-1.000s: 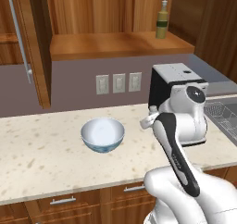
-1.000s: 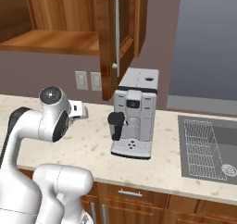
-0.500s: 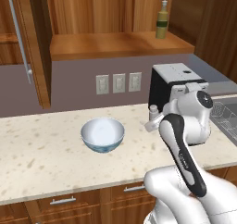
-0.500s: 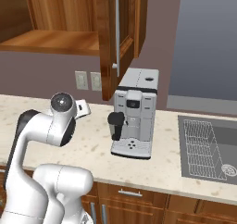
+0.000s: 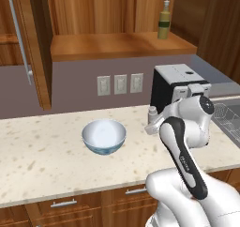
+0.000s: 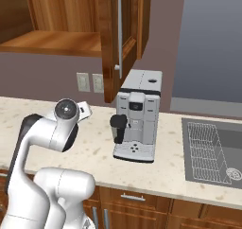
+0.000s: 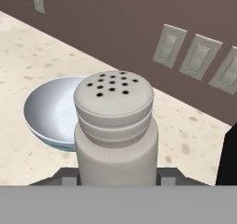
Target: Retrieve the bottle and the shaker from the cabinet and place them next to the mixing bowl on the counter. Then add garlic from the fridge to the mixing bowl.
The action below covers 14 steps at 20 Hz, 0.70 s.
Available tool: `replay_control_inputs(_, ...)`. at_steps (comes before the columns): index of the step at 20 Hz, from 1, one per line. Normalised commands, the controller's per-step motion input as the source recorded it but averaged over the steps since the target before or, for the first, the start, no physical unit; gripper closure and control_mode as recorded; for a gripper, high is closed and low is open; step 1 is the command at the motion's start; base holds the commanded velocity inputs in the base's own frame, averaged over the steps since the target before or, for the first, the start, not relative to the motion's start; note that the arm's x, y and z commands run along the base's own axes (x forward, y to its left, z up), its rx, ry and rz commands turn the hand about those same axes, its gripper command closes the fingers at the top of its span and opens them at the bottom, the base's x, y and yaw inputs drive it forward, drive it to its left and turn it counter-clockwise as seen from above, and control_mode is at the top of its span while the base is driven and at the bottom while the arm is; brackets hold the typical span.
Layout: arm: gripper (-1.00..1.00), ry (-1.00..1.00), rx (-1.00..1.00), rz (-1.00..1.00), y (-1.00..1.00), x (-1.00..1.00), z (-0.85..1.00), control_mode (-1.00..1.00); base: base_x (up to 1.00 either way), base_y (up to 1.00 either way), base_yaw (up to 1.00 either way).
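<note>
My claw (image 7: 115, 179) grips the small pale grey-white shaker w/ perforated rounded top (image 7: 115, 126), held upright above the beige speckled stone table (image 5: 42, 160), fingers pressed to its sides low in the hand view. In the left base view the shaker (image 5: 152, 112) sits at the end of my white arm, just in front of the black-and-silver coffee machine (image 5: 177, 87). To its left, the round mixing bowl, white inside w/ blue patterned outside (image 5: 104, 136), rests on the table, apart from the shaker. Three pale wall switches (image 5: 120, 84) line the grey-brown backsplash. Higher up, the slim olive-green bottle w/ pale spout (image 5: 163, 24) stands upright on the shelf of the open brown wooden wall cabinet (image 5: 117, 45), its door w/ long silver bar handle (image 6: 117, 34) swung out. Metal sink (image 6: 215, 152) lies right of the machine.
</note>
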Motion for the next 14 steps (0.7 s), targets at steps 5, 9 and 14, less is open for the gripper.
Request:
replay_control_inputs(5, 1.00, 0.17, 0.00, 0.12, 0.26, 0.31, 0.00, -1.00, 0.00, 0.00, 0.00)
replay_control_inputs(9, 1.00, 0.13, 0.00, 0.07, 0.22, 0.51, 0.00, -1.00, 0.00, 0.00, 0.00)
replay_control_inputs(14, 1.00, 0.01, 0.00, 0.02, 0.00, 0.65, 0.00, -1.00, 0.00, 0.00, 0.00)
